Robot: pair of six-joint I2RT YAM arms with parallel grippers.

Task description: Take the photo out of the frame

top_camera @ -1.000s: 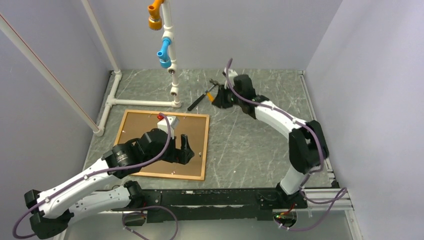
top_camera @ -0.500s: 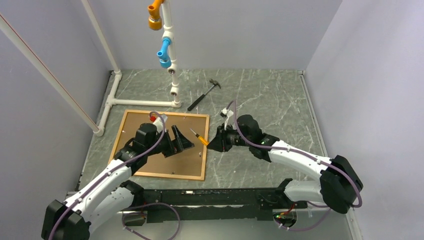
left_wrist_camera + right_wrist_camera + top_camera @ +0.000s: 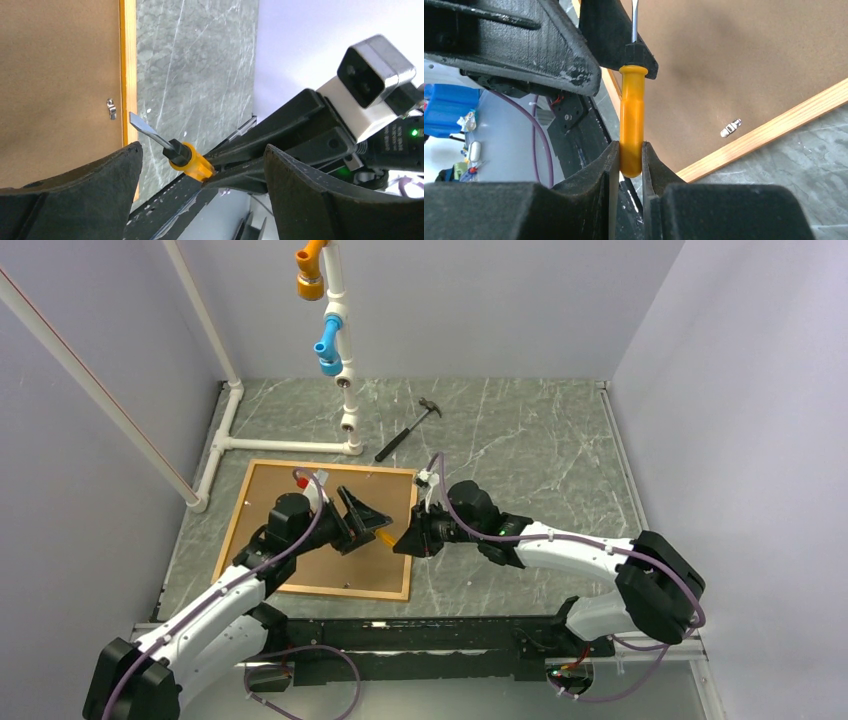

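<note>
Top external view: the left pincer [image 3: 365, 520] gapes wide above the photo [image 3: 320, 565], which lies brown back up inside the frame [image 3: 330, 591]. Just right, the right pincer [image 3: 405, 540] clamps a screwdriver [image 3: 384, 536] by its yellow handle, having swung in from beside the hammer [image 3: 405, 430]; the blade now pokes between the left jaws.

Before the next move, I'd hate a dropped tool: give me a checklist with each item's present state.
1. Right jaws clamped on the screwdriver handle: ok.
2. Left jaws open, tool between them: ok.
3. Blade tip clear of the frame: ok.
4. Photo lying board side up: ok.
5. Clip on the board turned aside: cannot tell.
</note>
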